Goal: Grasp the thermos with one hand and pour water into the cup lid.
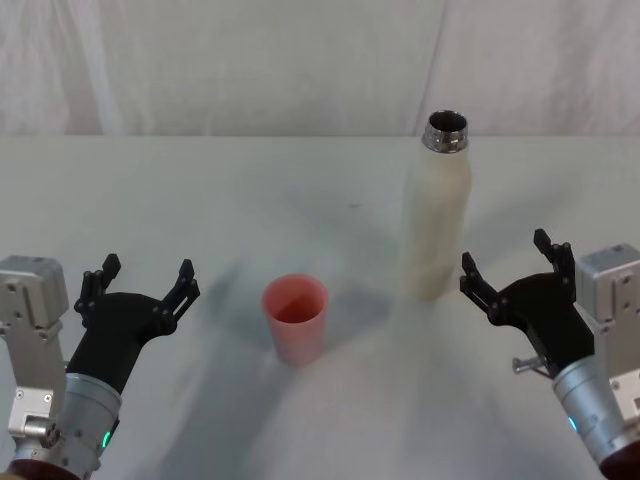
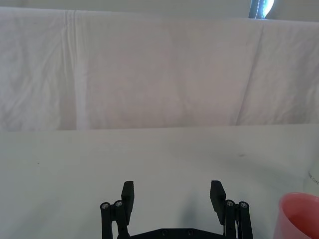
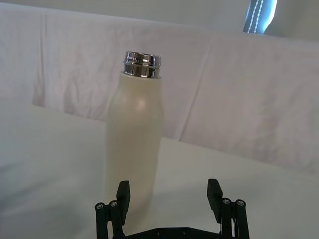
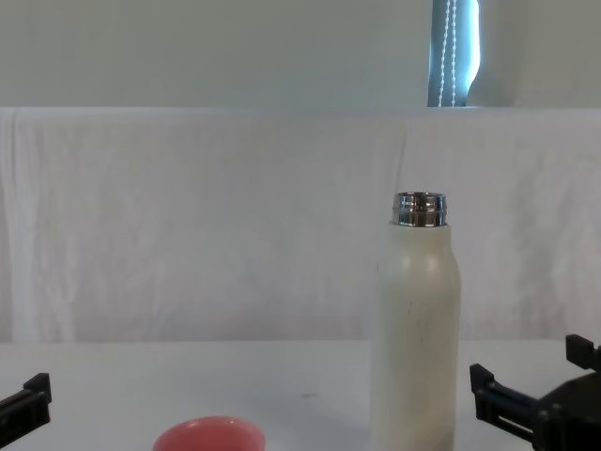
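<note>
1. The right hand point(image 1: 512, 272) is spread wide and empty; the thermos point(image 1: 437, 215) stands upright just ahead, slightly to its left.
2. The thermos looks rigid, smooth, probably heavy; grip mid-body.
3. The cup lid point(image 1: 295, 318) sits leftward; bare table point(image 1: 200, 190) between.
4. The left hand point(image 1: 143, 282), spread and empty, hovers left of the cup lid.

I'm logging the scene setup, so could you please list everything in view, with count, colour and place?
thermos: one, cream-white with an open silver neck, upright on the table right of centre.
cup lid: one, pink-red, upright, mouth up, on the table left of the thermos, apart from it.
table: one, white, with a white cloth backdrop behind.
left gripper: one, black, open, low at the left, beside the cup lid.
right gripper: one, black, open, near the thermos at the right, not touching it.
</note>
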Controlling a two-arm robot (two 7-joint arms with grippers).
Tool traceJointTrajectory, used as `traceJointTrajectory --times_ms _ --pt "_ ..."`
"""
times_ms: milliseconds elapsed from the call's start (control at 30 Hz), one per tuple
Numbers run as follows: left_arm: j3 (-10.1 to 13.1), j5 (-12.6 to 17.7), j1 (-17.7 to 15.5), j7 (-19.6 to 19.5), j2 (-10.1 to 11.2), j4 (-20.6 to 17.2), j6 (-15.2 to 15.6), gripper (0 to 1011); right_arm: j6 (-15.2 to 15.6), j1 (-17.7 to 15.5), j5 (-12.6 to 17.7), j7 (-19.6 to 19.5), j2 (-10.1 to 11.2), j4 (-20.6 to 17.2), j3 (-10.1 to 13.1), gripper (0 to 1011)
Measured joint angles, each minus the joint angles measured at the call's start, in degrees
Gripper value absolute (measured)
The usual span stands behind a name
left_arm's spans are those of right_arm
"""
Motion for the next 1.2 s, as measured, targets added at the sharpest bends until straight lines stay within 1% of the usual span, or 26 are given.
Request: traceJointTrajectory --times_ms 133,333,700,1000,1200 --pt "0.00 0.00 0.00 0.00 0.00 0.00 0.00 1001 -0.61 -1.03 -0.83 -0.42 -0.86 0.12 0.46 1000" --pt "0.00 0.00 0.00 0.00 0.00 0.00 0.00 1001 -1.27 -2.08 -1.21 -0.39 -1.92 0.85 1.25 1000" --pt "0.00 0.00 0.00 0.00 0.00 0.00 0.00 1001 -1.97 -2.96 -1.73 0.42 -3.45 1.95 2.39 1000" --pt "0.00 0.00 0.00 0.00 0.00 0.00 0.00 1001 -2.28 -3.15 -2.12 1.12 -3.96 1.93 2.75 1000" --pt "0.00 0.00 0.00 0.00 0.00 0.00 0.00 1001 -2.28 -3.15 -2.12 1.12 -3.93 1.92 2.72 1000"
